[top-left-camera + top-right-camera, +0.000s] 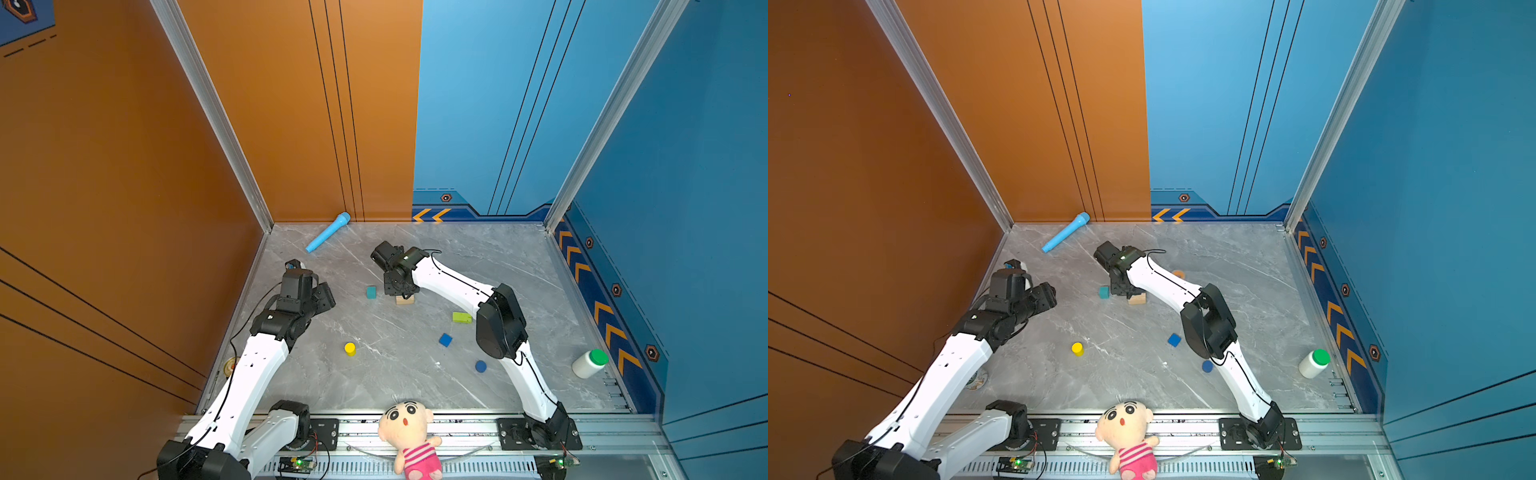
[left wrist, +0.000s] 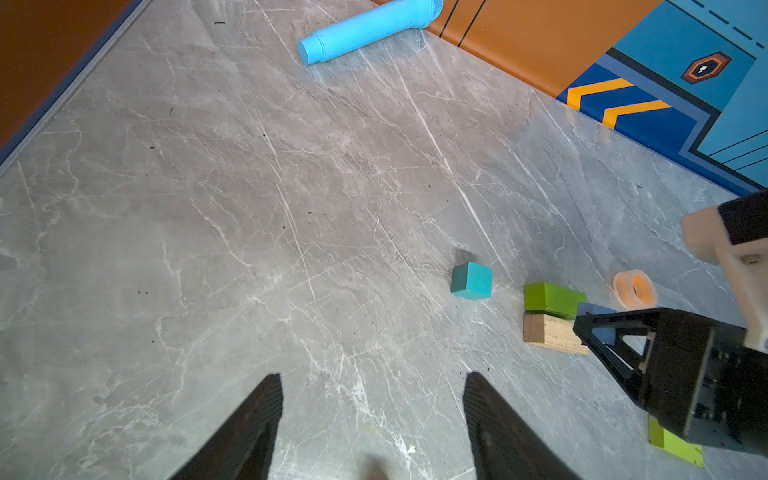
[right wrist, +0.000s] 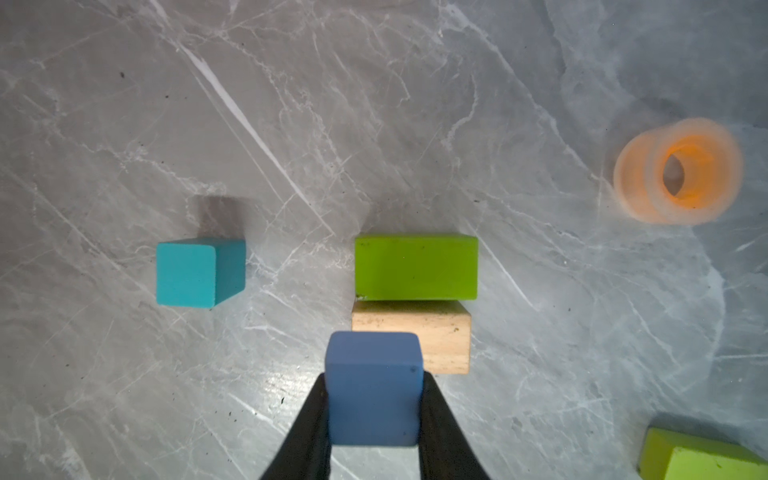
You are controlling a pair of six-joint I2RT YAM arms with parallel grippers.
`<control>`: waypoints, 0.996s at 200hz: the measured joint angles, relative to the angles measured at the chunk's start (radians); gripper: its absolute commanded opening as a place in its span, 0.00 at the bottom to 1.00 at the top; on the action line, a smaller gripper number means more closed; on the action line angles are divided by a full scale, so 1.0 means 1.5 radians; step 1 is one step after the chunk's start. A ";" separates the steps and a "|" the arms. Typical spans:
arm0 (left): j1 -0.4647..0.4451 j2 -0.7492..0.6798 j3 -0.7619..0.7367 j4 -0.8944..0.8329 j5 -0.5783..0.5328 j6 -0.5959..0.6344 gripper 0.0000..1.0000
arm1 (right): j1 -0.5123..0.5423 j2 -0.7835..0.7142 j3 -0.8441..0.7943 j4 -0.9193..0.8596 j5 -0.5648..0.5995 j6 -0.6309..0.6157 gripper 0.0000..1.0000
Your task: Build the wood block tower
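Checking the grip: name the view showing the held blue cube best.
Right wrist view: the blue cube sits unobstructed in the right end effector. Left wrist shows only a corner; both top views hide it.

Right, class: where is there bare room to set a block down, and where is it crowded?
Bare: between toy microphone, teal cube and left gripper; also back right, between right arm and blue wall. Crowded: around the tan brick, with green brick, tape ring and right gripper holding a blue cube.
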 measured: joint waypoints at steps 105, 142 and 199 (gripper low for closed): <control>0.015 0.019 0.000 0.004 0.016 0.000 0.70 | -0.017 0.045 0.038 -0.001 -0.013 0.004 0.30; 0.019 0.020 0.000 0.006 0.018 0.000 0.70 | -0.021 0.049 0.040 -0.001 -0.016 0.004 0.30; 0.020 0.023 0.000 0.007 0.021 0.000 0.70 | -0.020 0.050 0.040 -0.012 -0.016 0.004 0.31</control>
